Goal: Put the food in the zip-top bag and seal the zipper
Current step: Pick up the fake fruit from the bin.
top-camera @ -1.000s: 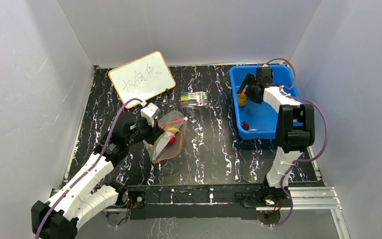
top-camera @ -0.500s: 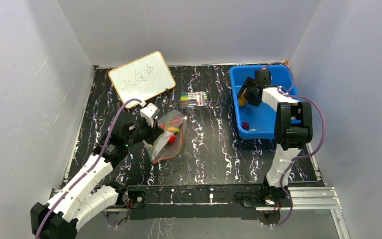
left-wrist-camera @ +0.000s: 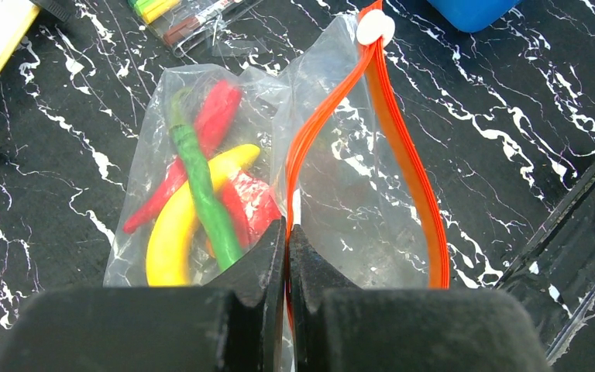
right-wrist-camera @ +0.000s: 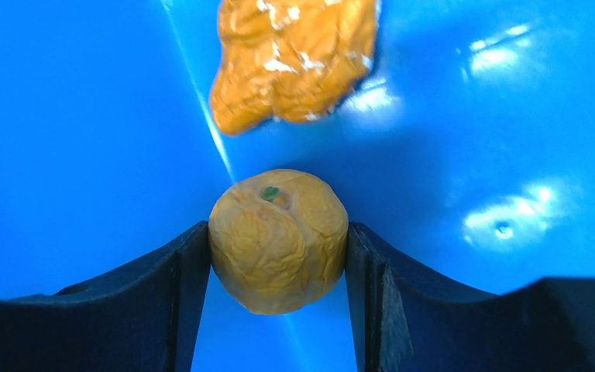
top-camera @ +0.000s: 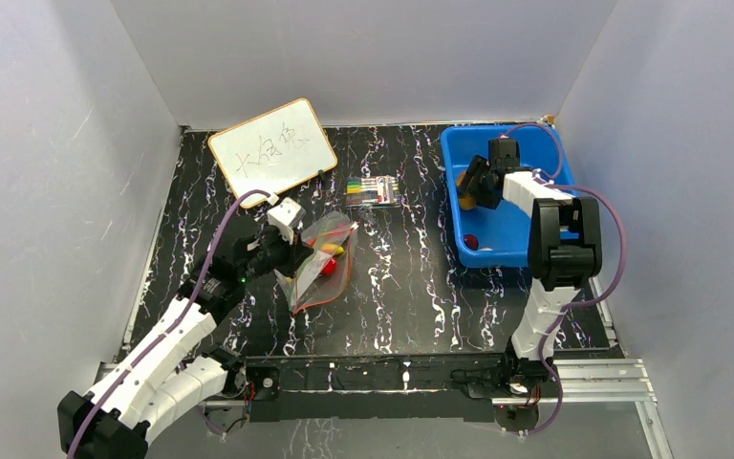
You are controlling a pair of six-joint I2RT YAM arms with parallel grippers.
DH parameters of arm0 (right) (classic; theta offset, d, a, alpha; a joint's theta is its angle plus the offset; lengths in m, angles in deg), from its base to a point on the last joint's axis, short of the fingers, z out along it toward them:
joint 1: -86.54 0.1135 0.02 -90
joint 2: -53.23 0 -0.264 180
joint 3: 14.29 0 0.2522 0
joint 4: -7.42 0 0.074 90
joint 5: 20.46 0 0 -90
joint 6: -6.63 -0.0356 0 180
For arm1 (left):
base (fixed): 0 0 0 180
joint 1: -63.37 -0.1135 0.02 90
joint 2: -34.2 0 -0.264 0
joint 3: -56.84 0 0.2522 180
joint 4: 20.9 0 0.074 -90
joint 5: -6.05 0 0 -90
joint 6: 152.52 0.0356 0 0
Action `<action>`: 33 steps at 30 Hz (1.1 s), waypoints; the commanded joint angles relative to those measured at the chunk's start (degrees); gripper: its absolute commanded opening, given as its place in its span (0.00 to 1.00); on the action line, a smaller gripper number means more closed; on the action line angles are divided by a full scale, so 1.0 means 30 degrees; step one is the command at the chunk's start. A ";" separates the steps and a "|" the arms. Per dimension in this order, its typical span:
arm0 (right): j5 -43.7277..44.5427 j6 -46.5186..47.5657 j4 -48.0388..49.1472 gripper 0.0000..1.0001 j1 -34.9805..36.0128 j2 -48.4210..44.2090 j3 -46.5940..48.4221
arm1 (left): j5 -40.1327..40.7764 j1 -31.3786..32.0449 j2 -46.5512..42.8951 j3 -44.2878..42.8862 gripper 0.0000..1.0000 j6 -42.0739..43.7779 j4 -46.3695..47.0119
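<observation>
Right gripper (top-camera: 474,188) has dropped lower in the blue tub (top-camera: 507,232) vs 1 s ago and now covers the fruit that showed beside it; left arm and bag approx unchanged.

L to R: whiteboard (top-camera: 271,151) lies at back left, well apart from the work.

Left gripper (left-wrist-camera: 287,232) has its fingers pressed together on the zipper (left-wrist-camera: 407,155) partway along one lip of the mouth. Judged reason: it pins one lip so the zip-top bag (left-wrist-camera: 341,178) doesn't slide and the mouth stays gaping for a drop-in. Orange-red strip loops open up to the white slider (left-wrist-camera: 375,27), so not sealed yet.

Already inside, bunched to the left side of the bag: yellow banana (left-wrist-camera: 177,221), green pepper (left-wrist-camera: 199,186), red chili (left-wrist-camera: 211,124), and a red piece (left-wrist-camera: 254,205), prob the strawberry.

Marker pack (top-camera: 375,190) sits just behind the bag, not touching the mouth and not task food.

Right side: in the wrist view the fingers are clamped on the orange fruit (right-wrist-camera: 277,240) from both sides, low in the tub. Another lumpy orange piece (right-wrist-camera: 294,54) lies just beyond it, apart. Small red item (top-camera: 471,241) sits near the tub's front wall.

In the way: tub wall must be cleared on the lift, I think. Bag mouth is narrow and floppy, and the left fingers sit partway along one lip, so the drop needs to aim mid-mouth.
</observation>
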 commanded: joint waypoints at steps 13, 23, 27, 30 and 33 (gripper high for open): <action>0.3885 0.2227 -0.2990 0.33 0.0004 -0.6935 -0.1725 | 0.0035 0.0045 -0.0744 -0.0847 0.00 -0.1887 -0.0106; 0.3176 0.2808 -0.4652 0.33 0.0667 -1.0771 -0.1482 | 0.1528 0.0045 0.0383 -0.1813 0.00 -0.4415 -0.0153; 0.2866 0.2846 -0.5040 0.33 0.1551 -1.1827 -0.1151 | 0.1708 0.0031 0.1047 -0.2702 0.00 -0.4733 -0.0644; 0.3060 0.2909 -0.5355 0.34 0.3059 -1.2320 -0.1148 | 0.1629 0.0024 0.1088 -0.2927 0.00 -0.5045 -0.0214; 0.2904 0.2876 -0.5640 0.34 0.4449 -1.2851 -0.1293 | 0.1481 0.0046 0.1259 -0.3290 0.00 -0.5270 -0.0206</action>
